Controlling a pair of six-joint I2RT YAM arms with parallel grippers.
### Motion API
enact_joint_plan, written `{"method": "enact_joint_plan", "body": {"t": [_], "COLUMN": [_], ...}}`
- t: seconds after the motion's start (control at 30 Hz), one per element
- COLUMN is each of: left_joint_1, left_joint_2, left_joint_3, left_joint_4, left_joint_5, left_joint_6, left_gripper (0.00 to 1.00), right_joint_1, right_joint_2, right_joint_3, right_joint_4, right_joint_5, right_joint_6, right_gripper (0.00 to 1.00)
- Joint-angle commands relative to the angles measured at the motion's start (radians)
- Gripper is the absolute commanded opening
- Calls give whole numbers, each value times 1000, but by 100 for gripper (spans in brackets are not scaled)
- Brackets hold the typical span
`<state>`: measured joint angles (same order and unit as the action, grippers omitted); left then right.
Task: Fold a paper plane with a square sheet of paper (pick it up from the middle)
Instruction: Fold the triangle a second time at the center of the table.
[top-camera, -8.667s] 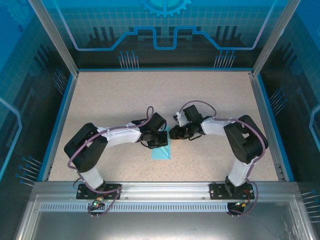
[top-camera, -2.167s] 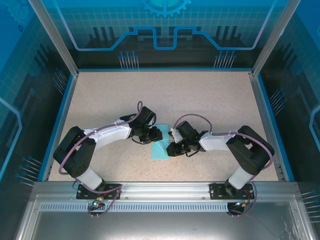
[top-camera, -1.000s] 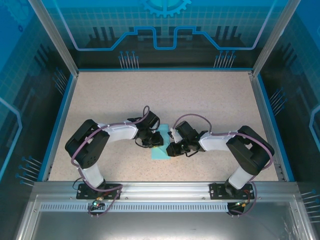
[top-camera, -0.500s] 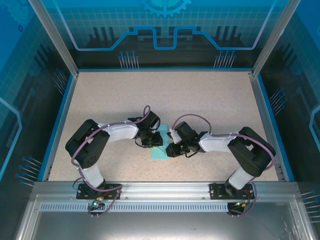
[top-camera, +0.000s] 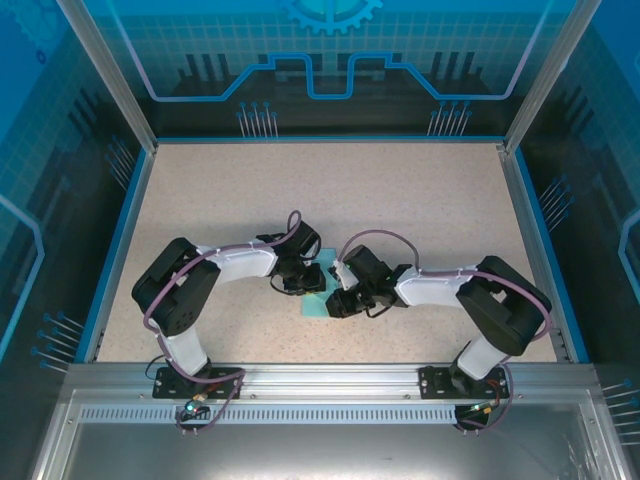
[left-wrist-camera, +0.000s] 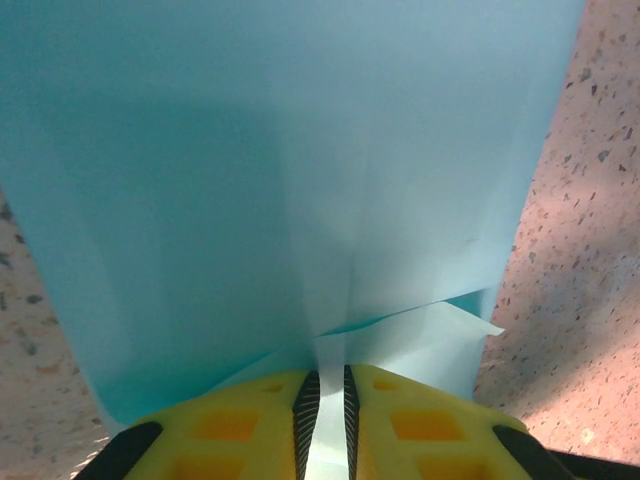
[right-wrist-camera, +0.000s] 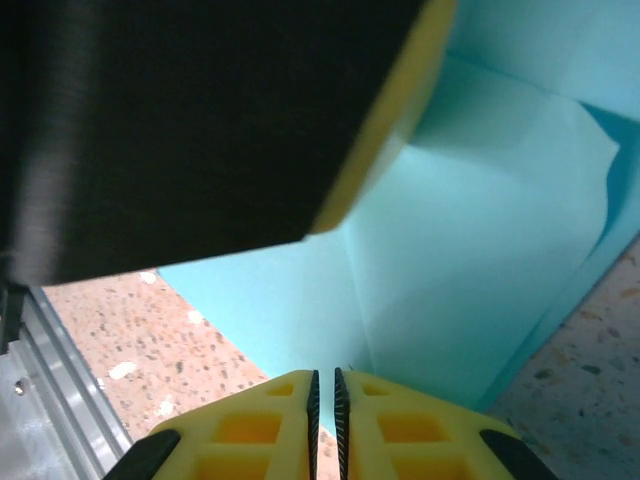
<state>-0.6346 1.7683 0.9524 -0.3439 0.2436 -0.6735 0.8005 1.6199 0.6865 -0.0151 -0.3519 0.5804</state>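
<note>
Paper sheet (left-wrist-camera: 300, 150) (part-folded) tight inside left gripper (left-wrist-camera: 325, 375) and right gripper (right-wrist-camera: 325, 378)

One paper sheet (left-wrist-camera: 300, 180), two grippers: left gripper (left-wrist-camera: 325, 405), right gripper (right-wrist-camera: 325, 405).

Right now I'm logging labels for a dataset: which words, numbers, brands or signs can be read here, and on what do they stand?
None can be read. The thin light-blue sheet of paper is blank; the blue back wall panel bears a gear drawing and line patterns, no letters.
</note>
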Motion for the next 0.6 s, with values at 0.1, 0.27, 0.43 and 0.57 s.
{"method": "enact_joint_plan", "body": {"t": [0.1, 0.27, 0.43, 0.57], "left_joint_1": [19, 22, 31, 34], "left_joint_2": [59, 62, 68, 69], "left_joint_3": [-23, -18, -7, 5], "left_joint_4": [-51, -56, -64, -66], "left_joint_5": [-79, -80, -80, -70], "left_joint_6": [33, 39, 51, 56], "left_gripper": [20, 21, 20, 21], "right_joint_1": [9, 9, 9, 2], "right_joint_2": [28, 23, -5, 15], "right_joint_3": [-27, -68, -118, -146], "right_joint_4": [5, 15, -2, 1], "right_joint_5": [4, 6, 17, 24], "right_joint_6": [2, 14, 21, 30], "right_gripper": [15, 15, 14, 14]}}
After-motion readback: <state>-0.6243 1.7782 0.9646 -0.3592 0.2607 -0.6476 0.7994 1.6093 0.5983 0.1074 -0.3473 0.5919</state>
